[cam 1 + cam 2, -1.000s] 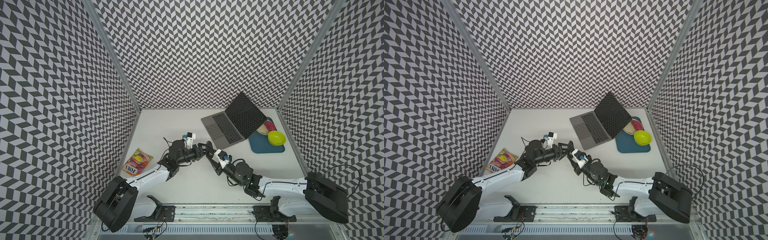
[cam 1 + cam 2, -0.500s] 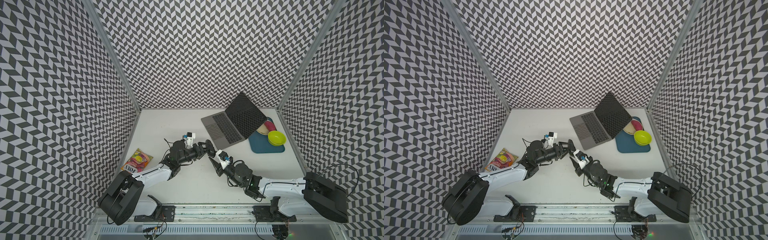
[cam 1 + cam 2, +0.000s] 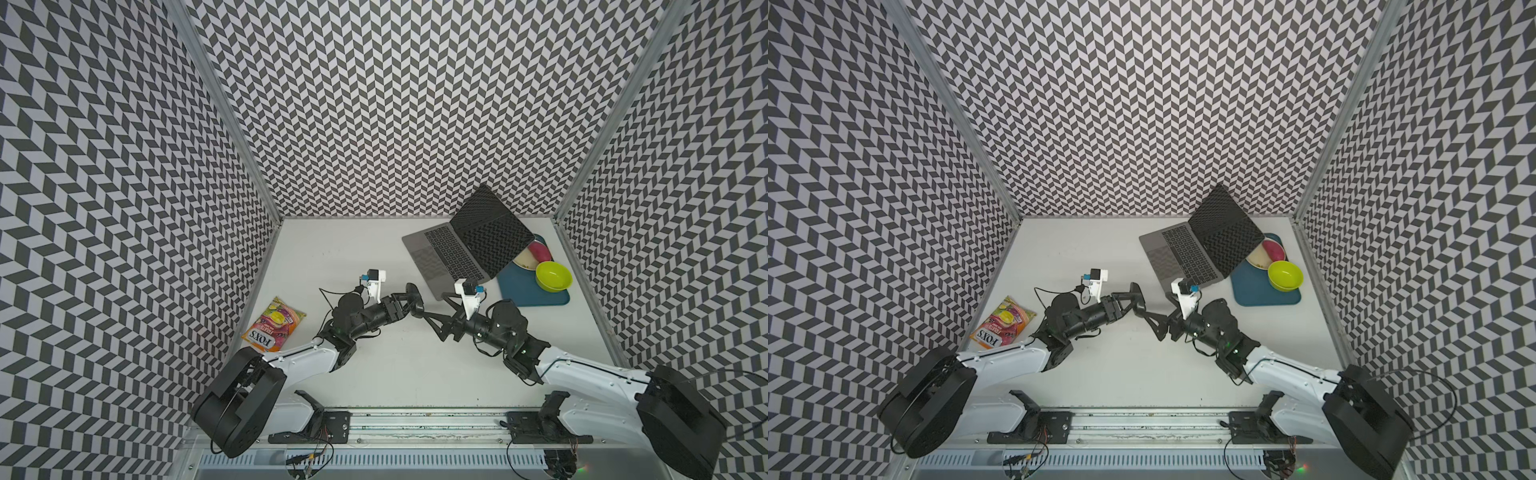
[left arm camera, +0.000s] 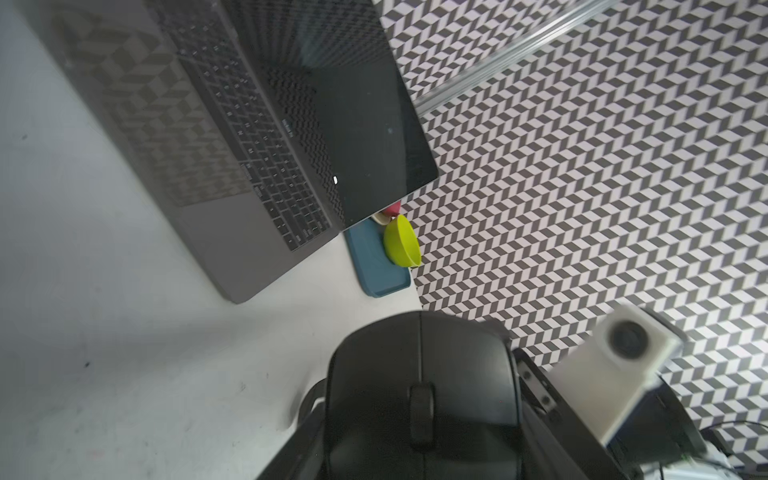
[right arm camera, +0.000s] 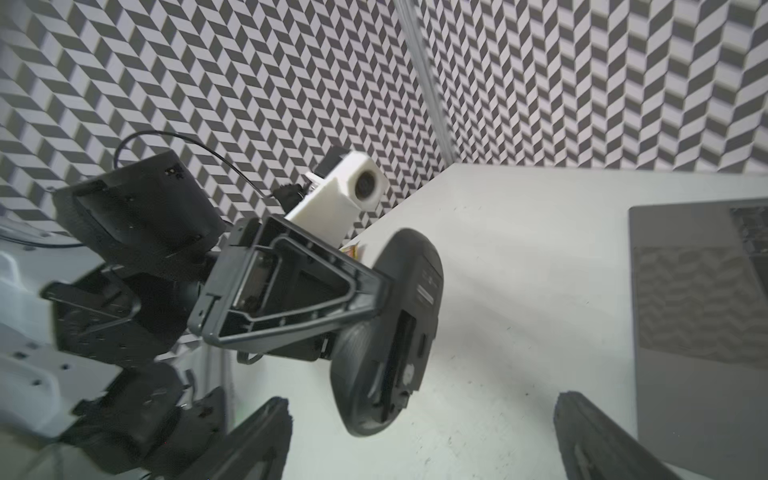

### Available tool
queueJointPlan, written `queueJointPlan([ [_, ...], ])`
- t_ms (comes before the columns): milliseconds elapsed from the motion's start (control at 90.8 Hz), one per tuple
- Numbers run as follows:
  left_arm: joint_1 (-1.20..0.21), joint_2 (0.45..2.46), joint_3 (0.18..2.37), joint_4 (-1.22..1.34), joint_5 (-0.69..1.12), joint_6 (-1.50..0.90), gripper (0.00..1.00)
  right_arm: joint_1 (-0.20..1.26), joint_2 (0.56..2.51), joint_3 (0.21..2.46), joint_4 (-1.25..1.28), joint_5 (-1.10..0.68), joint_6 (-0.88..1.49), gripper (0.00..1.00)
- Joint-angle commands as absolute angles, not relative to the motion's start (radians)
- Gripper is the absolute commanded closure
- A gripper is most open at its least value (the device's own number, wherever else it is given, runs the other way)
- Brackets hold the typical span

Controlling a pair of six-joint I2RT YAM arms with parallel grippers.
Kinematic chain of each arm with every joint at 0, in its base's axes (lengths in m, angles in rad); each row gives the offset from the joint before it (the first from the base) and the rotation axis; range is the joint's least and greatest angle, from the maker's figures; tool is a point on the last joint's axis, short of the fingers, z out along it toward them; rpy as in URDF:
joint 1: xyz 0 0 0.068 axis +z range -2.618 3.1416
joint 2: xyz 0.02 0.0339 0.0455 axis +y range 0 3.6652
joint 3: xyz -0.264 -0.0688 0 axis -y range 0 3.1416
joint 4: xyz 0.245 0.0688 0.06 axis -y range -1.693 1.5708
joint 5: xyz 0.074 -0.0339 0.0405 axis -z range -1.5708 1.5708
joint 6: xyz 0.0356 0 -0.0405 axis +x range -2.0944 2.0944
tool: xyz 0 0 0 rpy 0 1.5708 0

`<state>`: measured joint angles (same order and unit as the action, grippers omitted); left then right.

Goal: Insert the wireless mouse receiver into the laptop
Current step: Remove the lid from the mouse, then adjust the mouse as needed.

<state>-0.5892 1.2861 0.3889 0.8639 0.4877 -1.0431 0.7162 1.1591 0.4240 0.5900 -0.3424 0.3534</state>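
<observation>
My left gripper [image 3: 411, 300] [image 3: 1136, 300] is shut on the sides of a black oval mouse [image 3: 412, 293] [image 4: 419, 365], held off the white table near its middle. In the right wrist view the mouse [image 5: 390, 332] turns its underside to me, with a recessed bay open. My right gripper [image 3: 434, 305] [image 3: 1156, 305] [image 5: 419, 409] stands wide open just right of the mouse, whose lower end hangs between the fingers without touching them. The grey laptop [image 3: 453, 253] [image 3: 1183, 255] [image 4: 208, 145] [image 5: 698, 311] lies open at the back right. The wireless mouse receiver is hidden.
A blue tray [image 3: 519, 291] right of the laptop carries a lime bowl [image 3: 552, 276] and a plate [image 3: 524, 262] with something pink. A FOX'S sweet bag [image 3: 274, 328] lies by the left wall. Patterned walls enclose three sides.
My right gripper has opened wide and drawn back a little to the right, away from the mouse. The left gripper has kept its hold on the mouse.
</observation>
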Motion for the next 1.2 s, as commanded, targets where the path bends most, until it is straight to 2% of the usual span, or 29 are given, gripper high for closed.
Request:
queueJointPlan([
  [0, -0.589, 1.229, 0.384, 1.013, 0.536, -0.968, 0.58, 0.669, 1.196, 0.495, 0.530, -0.746, 0.501, 0.00],
  [154, -0.589, 1.193, 0.379, 1.039, 0.587, -0.950, 0.57, 0.655, 1.263, 0.535, 0.605, -0.950, 0.579, 0.00],
  [375, -0.599, 1.183, 0.386, 1.106, 0.701, -0.962, 0.57, 0.655, 1.306, 0.584, 0.717, -0.984, 0.689, 0.05],
  [507, -0.614, 1.171, 0.377, 1.122, 0.732, -0.961, 0.57, 0.655, 1.332, 0.614, 0.749, -0.983, 0.735, 0.16],
  [694, -0.632, 1.162, 0.371, 1.131, 0.747, -0.962, 0.57, 0.655, 1.352, 0.639, 0.760, -0.977, 0.759, 0.25],
  [837, -0.634, 1.151, 0.360, 1.123, 0.721, -0.948, 0.57, 0.655, 1.363, 0.636, 0.809, -0.999, 0.796, 0.46],
  [936, -0.635, 1.149, 0.357, 1.115, 0.701, -0.941, 0.57, 0.655, 1.369, 0.635, 0.797, -1.007, 0.794, 0.55],
  [1124, -0.635, 1.130, 0.358, 1.027, 0.637, -0.911, 0.55, 0.655, 1.381, 0.612, 0.742, -0.996, 0.746, 0.64],
  [1190, -0.635, 1.113, 0.348, 0.985, 0.578, -0.908, 0.49, 0.655, 1.382, 0.604, 0.699, -0.975, 0.707, 0.64],
])
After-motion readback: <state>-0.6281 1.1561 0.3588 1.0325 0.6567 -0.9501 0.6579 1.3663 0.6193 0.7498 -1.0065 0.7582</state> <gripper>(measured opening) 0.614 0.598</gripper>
